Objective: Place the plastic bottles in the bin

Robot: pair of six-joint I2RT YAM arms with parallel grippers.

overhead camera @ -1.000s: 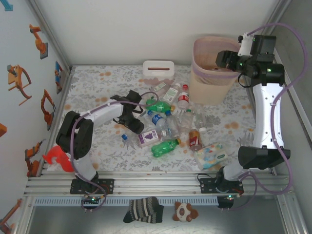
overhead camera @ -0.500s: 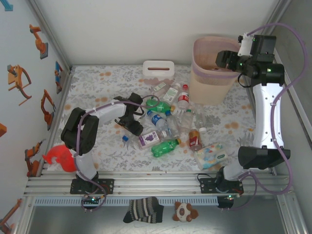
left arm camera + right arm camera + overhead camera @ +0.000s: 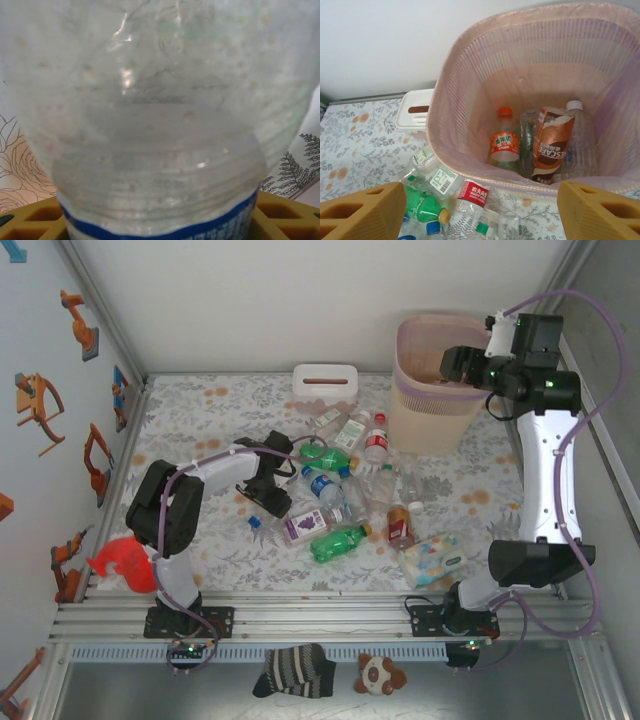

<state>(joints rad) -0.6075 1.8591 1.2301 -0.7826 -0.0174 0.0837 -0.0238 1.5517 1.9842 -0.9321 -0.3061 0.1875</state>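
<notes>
Several plastic bottles (image 3: 345, 490) lie in a heap mid-table, among them a green one (image 3: 335, 543) and a purple-labelled one (image 3: 305, 525). My left gripper (image 3: 268, 490) is down at the heap's left edge. In the left wrist view a clear bottle with a blue label (image 3: 160, 125) sits between the yellow fingers (image 3: 30, 225), which are still closing on it. My right gripper (image 3: 460, 360) hangs open and empty over the pink bin (image 3: 435, 400). Inside the bin (image 3: 470, 165) lie an orange-labelled bottle (image 3: 504, 145), a brown one (image 3: 550, 145) and a clear one (image 3: 577, 135).
A white tissue box (image 3: 325, 380) stands at the back, left of the bin. A soft pack of wipes (image 3: 435, 560) lies at the front right of the heap. A red object (image 3: 120, 565) sits by the left arm's base. Walls close in the table on three sides.
The left arm has shifted slightly and its jaws have narrowed around the clear bottle. The right arm has stayed above the bin.
</notes>
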